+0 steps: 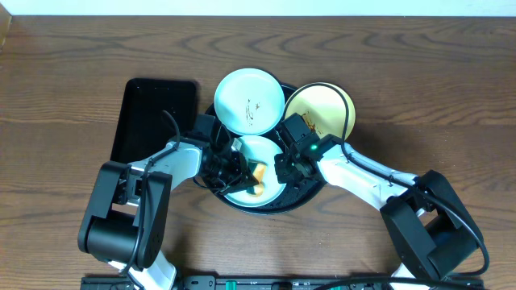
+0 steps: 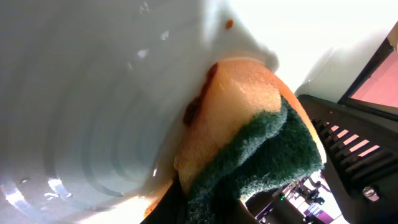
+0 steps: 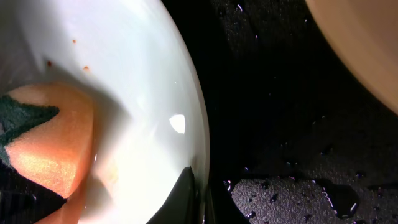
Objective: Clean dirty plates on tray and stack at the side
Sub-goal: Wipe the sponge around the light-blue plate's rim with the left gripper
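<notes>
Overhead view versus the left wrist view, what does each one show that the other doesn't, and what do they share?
Only overhead: the yellow plate, the far mint plate and the rectangular tray. Only left wrist: a brown smear at the sponge's edge. Both: the sponge with its green scouring layer, lying against the near mint plate.

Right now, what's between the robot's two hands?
An orange sponge with a green scrubby side, on the nearer mint plate. The overhead view shows it.
</notes>
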Robot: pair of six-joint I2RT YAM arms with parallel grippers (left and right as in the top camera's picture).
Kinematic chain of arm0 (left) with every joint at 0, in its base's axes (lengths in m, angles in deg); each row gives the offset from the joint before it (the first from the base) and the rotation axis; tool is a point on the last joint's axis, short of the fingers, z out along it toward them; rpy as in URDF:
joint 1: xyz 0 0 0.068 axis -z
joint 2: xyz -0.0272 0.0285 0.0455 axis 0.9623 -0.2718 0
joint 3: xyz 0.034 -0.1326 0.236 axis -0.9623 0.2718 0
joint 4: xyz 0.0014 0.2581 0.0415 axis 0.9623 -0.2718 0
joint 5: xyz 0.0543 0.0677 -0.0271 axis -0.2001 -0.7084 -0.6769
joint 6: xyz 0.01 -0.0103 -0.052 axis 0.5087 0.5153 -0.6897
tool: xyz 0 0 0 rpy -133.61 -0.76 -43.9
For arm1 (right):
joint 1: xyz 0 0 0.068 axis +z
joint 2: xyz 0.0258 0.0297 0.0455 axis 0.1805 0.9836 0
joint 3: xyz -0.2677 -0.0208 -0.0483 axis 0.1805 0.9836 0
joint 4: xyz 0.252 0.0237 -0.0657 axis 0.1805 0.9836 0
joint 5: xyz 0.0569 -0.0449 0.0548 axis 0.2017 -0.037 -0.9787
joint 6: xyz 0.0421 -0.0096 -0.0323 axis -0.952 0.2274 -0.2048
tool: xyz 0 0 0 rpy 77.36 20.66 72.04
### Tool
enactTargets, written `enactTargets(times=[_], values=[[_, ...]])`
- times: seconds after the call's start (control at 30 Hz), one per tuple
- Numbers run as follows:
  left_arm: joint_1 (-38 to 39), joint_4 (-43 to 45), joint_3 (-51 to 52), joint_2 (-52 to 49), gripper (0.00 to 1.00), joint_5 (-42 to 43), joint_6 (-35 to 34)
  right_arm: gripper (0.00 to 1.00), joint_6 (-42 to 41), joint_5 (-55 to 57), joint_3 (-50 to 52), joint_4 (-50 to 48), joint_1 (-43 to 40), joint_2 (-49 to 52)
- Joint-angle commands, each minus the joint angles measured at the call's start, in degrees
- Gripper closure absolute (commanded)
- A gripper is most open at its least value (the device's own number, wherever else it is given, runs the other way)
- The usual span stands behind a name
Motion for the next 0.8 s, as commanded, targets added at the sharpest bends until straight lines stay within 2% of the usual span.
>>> enactTargets(times=[0.0,0.4,0.77], values=[[-1.68,0.02,2.23,-4.42,0.92,-19.45,-0.52,0.99,-0.04,-1.25,0.26,0.13,1.22,0.63],[-1.68,-9.29,2.19,-4.42,0.93,-32.54,-2.47,0.99,0.02,0.17,0.26,1.2,1.18,0.63],[-1.68,-10.21,0.15,-2.16,0.93,-31.58,-0.68,0.99,0.02,0.22,0.26,1.22,1.18,0.63]])
